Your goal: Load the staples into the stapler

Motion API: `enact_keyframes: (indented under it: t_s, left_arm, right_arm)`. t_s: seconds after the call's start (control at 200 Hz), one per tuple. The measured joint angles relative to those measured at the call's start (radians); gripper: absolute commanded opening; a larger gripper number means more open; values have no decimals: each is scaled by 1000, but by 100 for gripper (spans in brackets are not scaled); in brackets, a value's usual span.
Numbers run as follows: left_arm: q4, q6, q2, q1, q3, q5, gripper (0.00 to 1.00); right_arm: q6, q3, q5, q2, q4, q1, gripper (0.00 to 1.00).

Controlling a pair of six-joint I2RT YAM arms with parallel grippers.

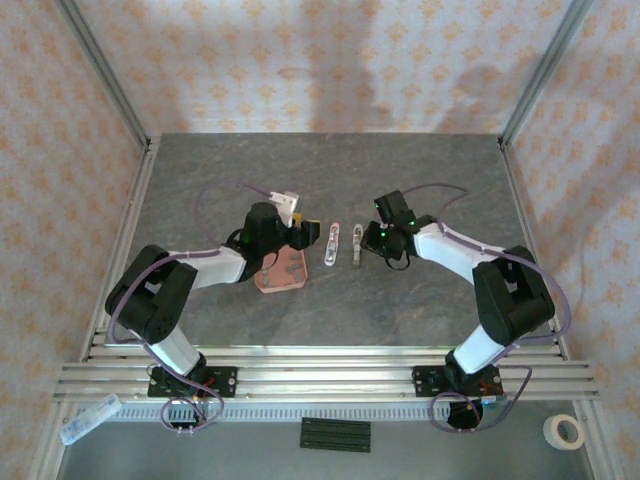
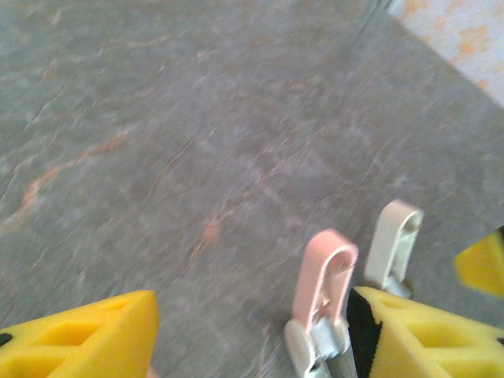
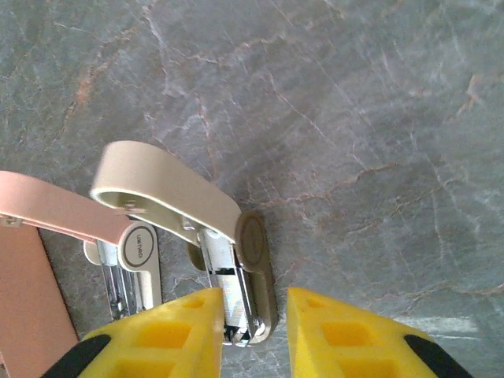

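Note:
The pale pink and white stapler (image 1: 330, 243) lies flipped open on the table, its pink lid (image 2: 323, 279) raised over the white base (image 3: 142, 256). My left gripper (image 2: 252, 342) (image 1: 306, 234) is open, and the stapler sits just inside its right finger (image 2: 425, 335). A second, beige stapler (image 1: 357, 245) lies open beside it, with its metal magazine (image 3: 232, 295) exposed. My right gripper (image 3: 253, 335) (image 1: 373, 245) is open with its fingers astride the beige stapler's base; a gap shows on the right side. I cannot make out any loose staples.
The salmon-pink square tray (image 1: 282, 272) lies under the left arm's wrist, and its edge (image 3: 24, 315) is close to the pink stapler. Metal frame posts and patterned walls border the grey stone table (image 1: 330, 170). A tape roll (image 1: 568, 431) lies off the table, front right.

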Motion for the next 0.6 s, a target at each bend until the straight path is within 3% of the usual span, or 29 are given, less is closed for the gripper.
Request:
enact_keyframes:
  t_s: [0.195,0.601]
  left_arm:
    - [-75,80,0,-2,101,42,65]
    - [-272,252,0,-2,197,37,66]
  right_arm:
    - [21,-16,-81,5,31,-3,27]
    - [21,-16,-130,72,51,-19,28]
